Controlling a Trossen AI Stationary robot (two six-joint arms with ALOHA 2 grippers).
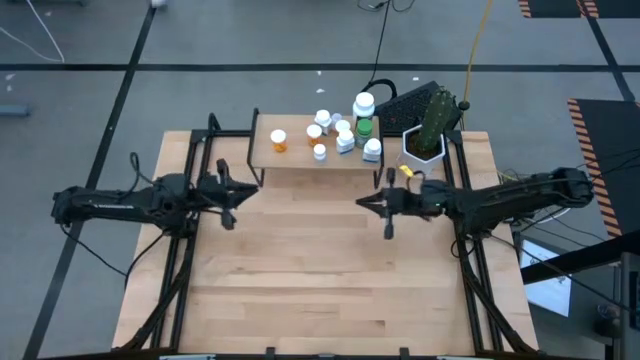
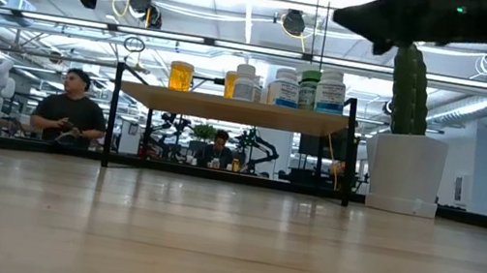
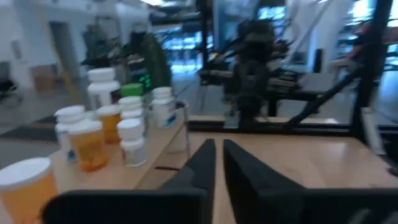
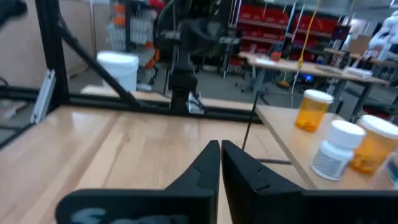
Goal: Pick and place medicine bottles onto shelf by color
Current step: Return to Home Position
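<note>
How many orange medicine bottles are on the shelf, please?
3: one orange bottle alone at the shelf's left-arm end, a second and third in the central cluster; others may be hidden.

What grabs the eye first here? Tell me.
The shelf at the table's far edge, crowded with bottles: one orange bottle stands apart at its left, the rest cluster rightward. A cactus stands beside its right end. The left gripper and right gripper hang shut, empty, over the table.

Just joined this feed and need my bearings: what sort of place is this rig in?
Most likely a robotics lab or workshop hall: racks of red bins, a long workbench, exposed ceiling pipes and a seated person at work beyond the rig.
</note>
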